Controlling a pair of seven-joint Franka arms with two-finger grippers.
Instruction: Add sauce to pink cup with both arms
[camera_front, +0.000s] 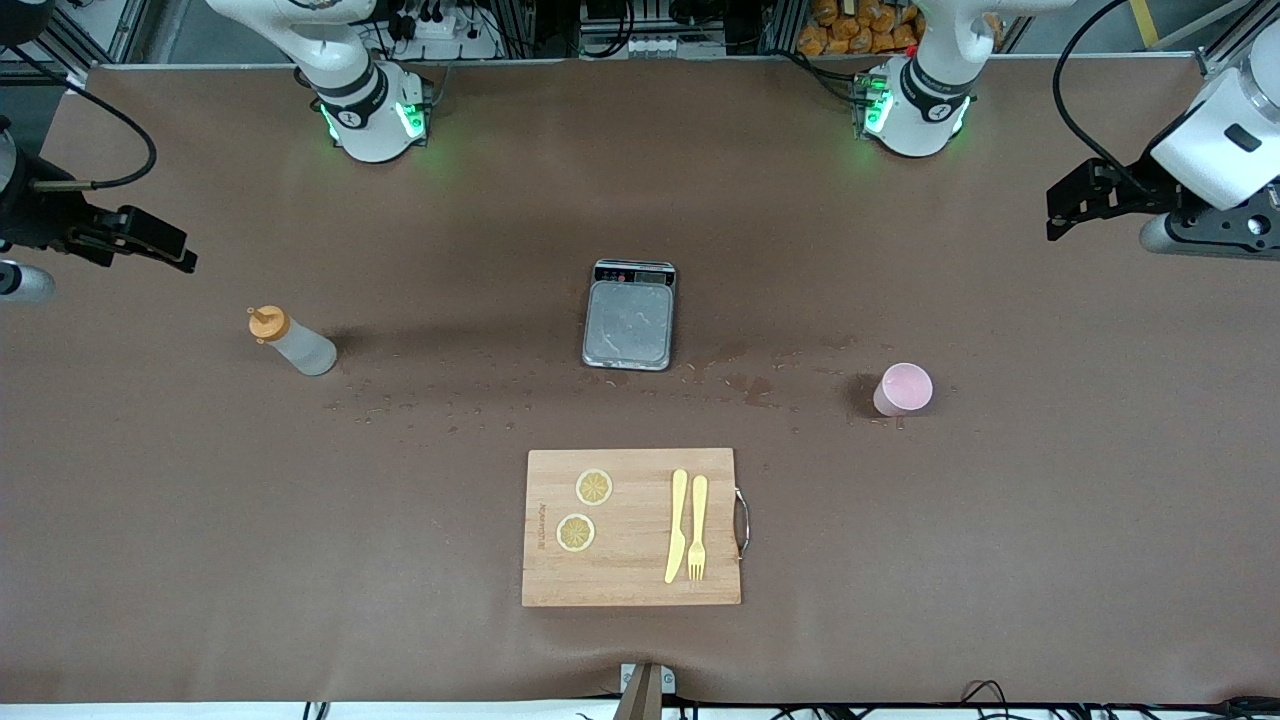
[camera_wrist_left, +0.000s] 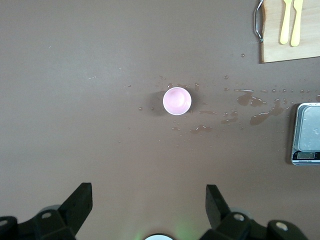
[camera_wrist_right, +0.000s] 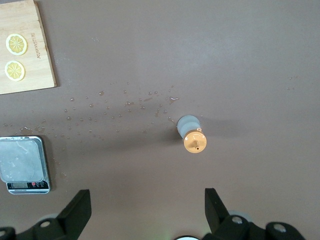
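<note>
Surface: brown mat (camera_front: 1000, 560) spanning both arm bases, wet droplets scattered between the items.
Sauce: sauce bottle (camera_front: 292, 342) upright toward the right arm's end of the surface, orange cap (camera_wrist_right: 194, 142) on, long axis vertical.
Pink cup: pink cup (camera_front: 903, 389) upright and empty toward the left arm's end, well apart from the bottle.
Scale: grey scale (camera_front: 629, 315) between bottle and cup, plate bare.
Board: cutting board (camera_front: 632, 527) nearer the front camera than the scale, carrying two lemon slices (camera_front: 585, 509), a knife (camera_front: 677, 526) and a fork (camera_front: 697, 527).
Right gripper: right gripper (camera_wrist_right: 145, 210) raised at its end of the surface, jaws apart, empty; the bottle shows ahead of the jaws, well right of their midline.
Left gripper: left gripper (camera_wrist_left: 147, 205) raised at its own end, jaws apart, empty; the cup shows ahead, near the midline.
Key relation: each task item lies near its own arm, so right takes bottle, left takes cup.
Progress: judged not started; nothing grasped.
</note>
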